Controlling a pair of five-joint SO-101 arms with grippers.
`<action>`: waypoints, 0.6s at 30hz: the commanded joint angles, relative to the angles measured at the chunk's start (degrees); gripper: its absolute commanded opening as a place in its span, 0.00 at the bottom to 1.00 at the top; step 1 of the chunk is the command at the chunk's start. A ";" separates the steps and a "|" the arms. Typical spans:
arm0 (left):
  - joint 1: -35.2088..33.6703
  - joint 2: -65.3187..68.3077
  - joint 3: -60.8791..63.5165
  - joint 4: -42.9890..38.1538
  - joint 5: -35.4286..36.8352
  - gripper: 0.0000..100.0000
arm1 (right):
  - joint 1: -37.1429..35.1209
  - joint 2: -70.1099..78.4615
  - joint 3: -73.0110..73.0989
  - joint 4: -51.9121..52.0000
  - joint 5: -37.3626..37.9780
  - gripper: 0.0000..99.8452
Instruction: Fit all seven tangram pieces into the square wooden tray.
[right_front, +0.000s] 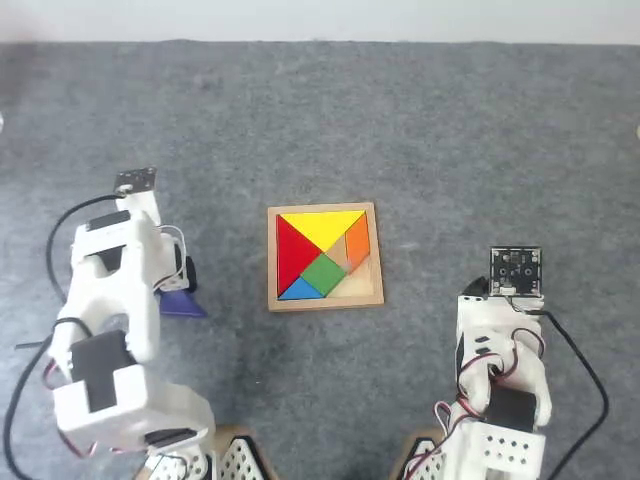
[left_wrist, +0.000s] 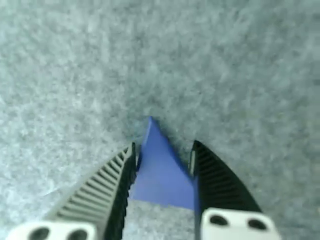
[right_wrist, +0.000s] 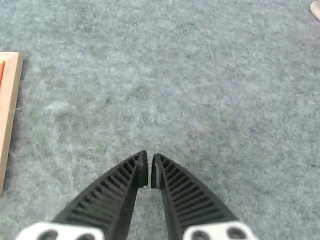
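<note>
- Left tool (left_wrist: 162, 152) closing on a blue triangle (left_wrist: 161, 177) lying on the bench (left_wrist: 225, 60).
- Right tool (right_wrist: 149, 162) tips together above the bench.
- Tray (right_front: 325, 303), holding other coloured pieces, sits between both tools.

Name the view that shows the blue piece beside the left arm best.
The left wrist view: the blue piece lies close up between the left gripper's fingers. The high view shows a part poking out beside the arm.
</note>
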 joint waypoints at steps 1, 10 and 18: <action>2.29 0.26 -0.48 1.85 -1.49 0.09 | 0.48 -1.01 0.97 -0.04 0.62 0.03; 7.56 0.00 -0.84 2.02 -5.27 0.01 | 0.48 -1.01 0.97 -0.04 0.62 0.03; -2.99 -9.32 -9.19 6.33 -3.08 0.11 | 0.48 -1.01 0.97 0.13 0.62 0.03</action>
